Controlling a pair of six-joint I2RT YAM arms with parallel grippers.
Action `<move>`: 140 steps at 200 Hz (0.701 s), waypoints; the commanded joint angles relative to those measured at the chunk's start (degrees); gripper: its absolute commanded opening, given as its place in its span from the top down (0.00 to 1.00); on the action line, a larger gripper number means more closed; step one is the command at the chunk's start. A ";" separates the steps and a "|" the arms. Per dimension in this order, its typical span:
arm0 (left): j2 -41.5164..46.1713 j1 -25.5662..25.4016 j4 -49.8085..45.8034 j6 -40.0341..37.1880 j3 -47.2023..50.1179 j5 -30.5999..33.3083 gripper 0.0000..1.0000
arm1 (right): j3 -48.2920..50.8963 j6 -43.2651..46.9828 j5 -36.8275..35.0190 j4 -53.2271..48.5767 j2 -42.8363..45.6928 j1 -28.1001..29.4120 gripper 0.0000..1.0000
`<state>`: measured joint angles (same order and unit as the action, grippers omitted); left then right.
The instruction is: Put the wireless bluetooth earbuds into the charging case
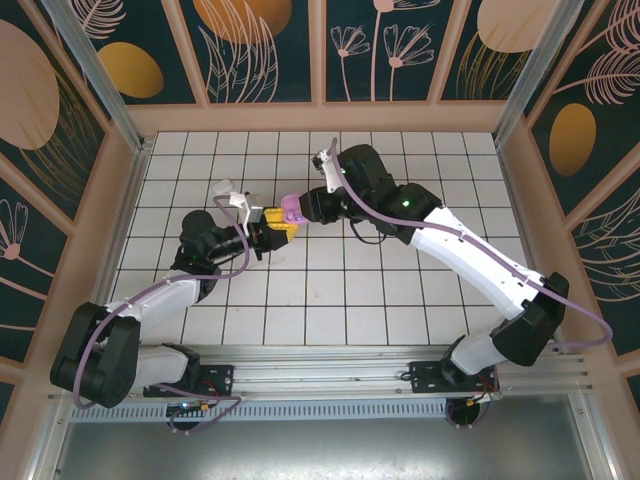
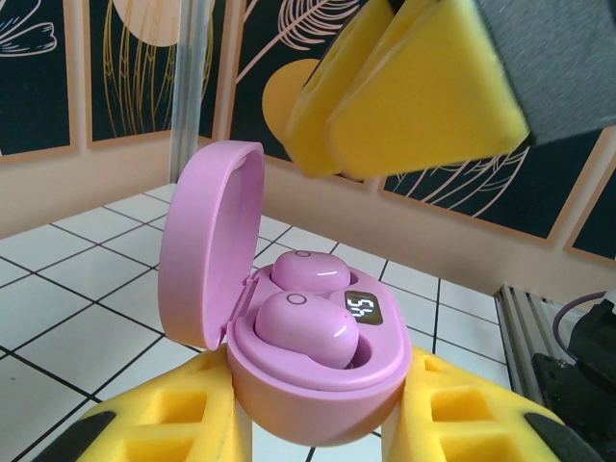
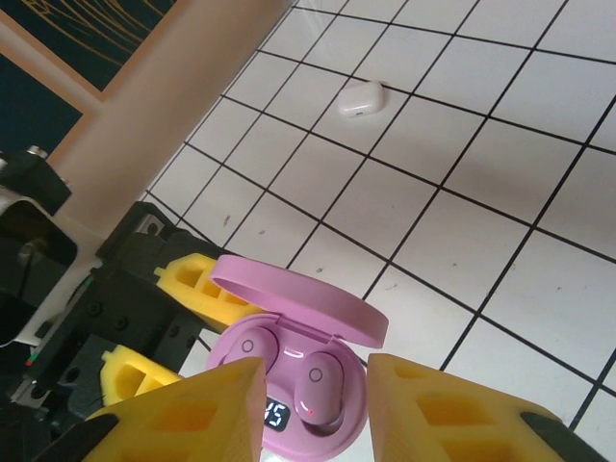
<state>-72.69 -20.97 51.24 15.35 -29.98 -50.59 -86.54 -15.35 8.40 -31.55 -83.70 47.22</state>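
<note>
Buds of pale purple plastic (image 2: 300,325) sat inside the open pink plastic case (image 2: 207,241), held by the left hand (image 2: 322,423); the right hand (image 3: 316,409) hung just above it, partly open and empty

Lower shell of the charging case (image 2: 318,395) is masked by the left claw (image 2: 318,423) pads and just inside the frame bottom. Right claw (image 2: 385,96) is recorded blurred, cropped at top. Rear earbud (image 2: 310,270) is partly covered by front earbud (image 2: 300,329); overhead, neither can be resolved.
</note>
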 commanded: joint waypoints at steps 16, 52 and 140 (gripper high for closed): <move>0.27 0.22 1.84 0.18 -1.22 -1.69 0.83 | -1.06 -1.49 -0.46 1.56 2.64 -1.28 0.65; 0.00 -0.94 -0.44 -1.14 -2.39 -1.99 0.83 | 2.14 -4.35 3.43 5.08 4.05 -4.40 0.61; -5.05 -7.10 -2.10 -3.26 -5.75 -1.00 0.83 | 9.31 -9.29 12.49 11.56 6.69 -11.00 0.62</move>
<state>-75.79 -26.61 48.60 13.30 -33.65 -51.00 -79.00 -22.90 17.15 -23.83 -78.59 36.84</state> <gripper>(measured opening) 0.301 0.385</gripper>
